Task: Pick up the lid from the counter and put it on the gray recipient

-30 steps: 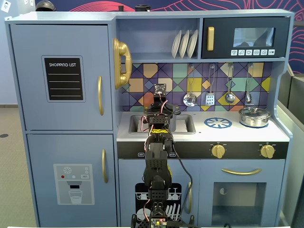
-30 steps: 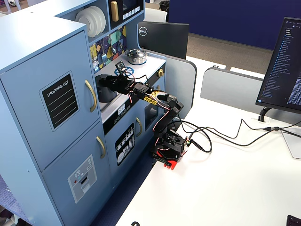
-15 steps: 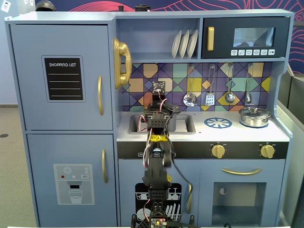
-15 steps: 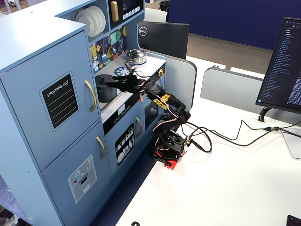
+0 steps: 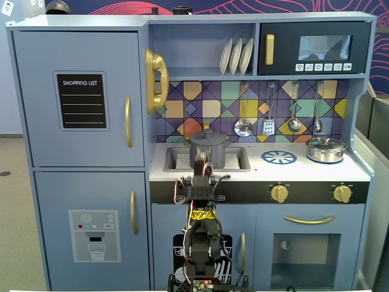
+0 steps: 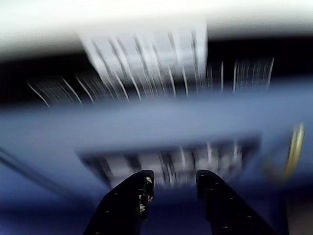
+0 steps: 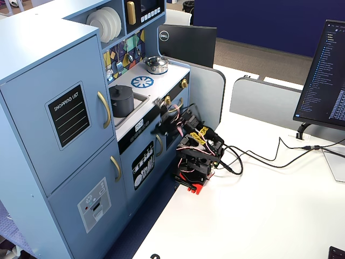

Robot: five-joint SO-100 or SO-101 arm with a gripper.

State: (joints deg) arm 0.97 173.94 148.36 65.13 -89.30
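Note:
The gray recipient (image 5: pixel 208 153) stands in the sink basin of the counter (image 5: pixel 292 172), with the dark-gray lid (image 5: pixel 208 137) resting flat on top of it, knob up. In another fixed view the same pot (image 7: pixel 121 102) carries the lid (image 7: pixel 121 89). My gripper (image 6: pixel 172 177) is open with nothing between its black fingers. It is drawn back in front of the counter's edge, apart from the pot, and faces the kitchen's front panel. The wrist view is smeared by motion. From the front, the gripper (image 5: pixel 200 165) partly covers the pot's lower wall.
A shiny silver pot (image 5: pixel 326 149) with its own lid sits at the counter's right end, beside the blue burner print (image 5: pixel 279 157). Gold knobs (image 5: pixel 279 193) stick out of the front panel. On the white desk, cables (image 7: pixel 259 156) run from the arm's base toward a monitor (image 7: pixel 329 75).
The arm has pulled back from over the sink and folded down toward its base. The lid stays on the gray pot, which is now uncovered in the side view.

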